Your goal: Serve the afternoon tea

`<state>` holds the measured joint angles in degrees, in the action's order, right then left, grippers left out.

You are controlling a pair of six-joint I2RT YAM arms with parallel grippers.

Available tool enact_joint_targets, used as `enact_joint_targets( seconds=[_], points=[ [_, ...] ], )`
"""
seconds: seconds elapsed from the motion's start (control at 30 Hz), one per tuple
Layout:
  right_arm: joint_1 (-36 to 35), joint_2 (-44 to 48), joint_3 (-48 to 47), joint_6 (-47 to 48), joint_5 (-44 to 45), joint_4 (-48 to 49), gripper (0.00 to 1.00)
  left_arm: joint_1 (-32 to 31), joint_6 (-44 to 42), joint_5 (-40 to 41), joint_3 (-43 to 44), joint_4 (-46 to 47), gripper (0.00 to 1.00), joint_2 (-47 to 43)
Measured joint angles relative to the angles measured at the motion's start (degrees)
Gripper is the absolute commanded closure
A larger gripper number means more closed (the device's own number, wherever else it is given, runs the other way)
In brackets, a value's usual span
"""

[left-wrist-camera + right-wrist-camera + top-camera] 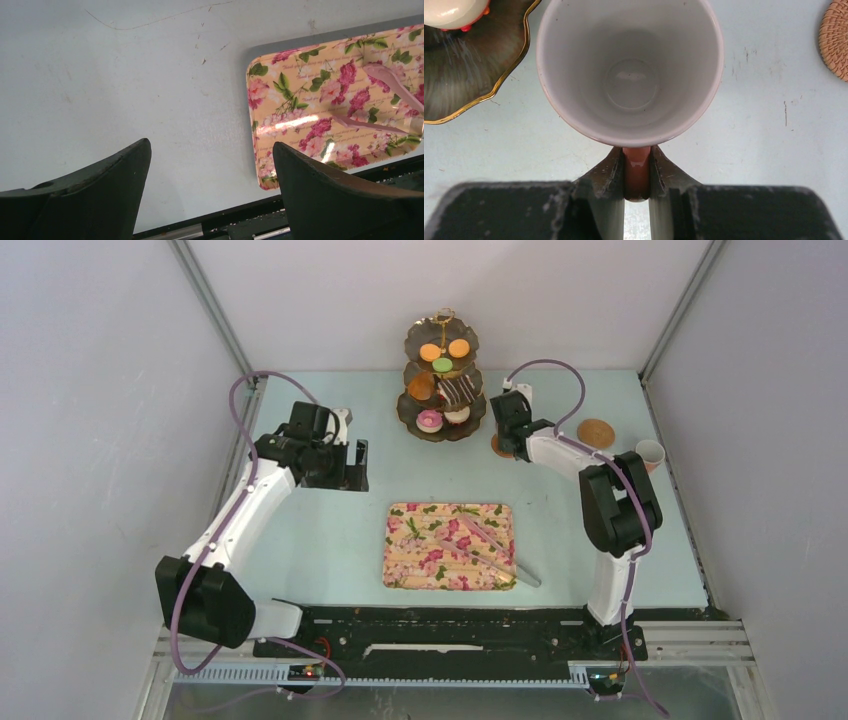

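Right gripper (pixel 636 152) pinched narrow on handle (pixel 636 172) of mug (pixel 630 75). Mug is upright, mouth up, empty inside, just right of the stand (pixel 464 85), with a small gap to its bottom rim. White donut (pixel 451 12) shows on that tier.

Top view: right gripper (pixel 507 430) at stand's (pixel 404 410) right-front. The mug itself is hidden under the gripper there. A brown coaster (pixel 497 448) edge peeks out under it; can't tell if the mug rests on it or hangs above. Second coaster (pixel 595 433) lies farther right of the stand, nothing on it. Second mug (pixel 650 452) is farther right again, well apart from the stand.

On the stand:
- **Top tier:** two orange macarons (pixel 430 352), green macaron (pixel 442 365).
- **Middle tier:** croissant (pixel 421 386) left, slice (pixel 457 390) right.
- **Bottom tier:** pink donut (pixel 430 420) left, white donut right.

Left gripper (pixel 355 465) is left-front of the stand. In the wrist view the left gripper (pixel 211 150) has jaws spread wide, nothing between them, bare table (pixel 100 75) and part of the tray below.

Tray (pixel 410 560) lies flat in front of the stand, well apart from it, tongs (pixel 490 548) lying across it. Neither gripper touches tray or tongs.
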<state>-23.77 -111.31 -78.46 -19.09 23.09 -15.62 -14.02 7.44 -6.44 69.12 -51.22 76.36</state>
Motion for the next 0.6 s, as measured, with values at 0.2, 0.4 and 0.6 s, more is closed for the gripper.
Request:
enact_joint_targets(
  seconds=[0.2,0.4,0.6],
  points=[
    [-0.17,0.11,0.94,-0.02,0.07,1.44,0.96,0.00,0.00,0.00,0.00,-0.02,0.02,0.00],
    [-0.26,0.50,1.95,-0.70,0.15,2.45,0.62,0.00,0.00,0.00,0.00,0.00,0.02,0.00],
    [-0.39,3.06,1.62,-1.01,0.13,-0.52,0.31,-0.11,-0.02,-0.22,0.00,0.00,0.02,0.00]
  ],
)
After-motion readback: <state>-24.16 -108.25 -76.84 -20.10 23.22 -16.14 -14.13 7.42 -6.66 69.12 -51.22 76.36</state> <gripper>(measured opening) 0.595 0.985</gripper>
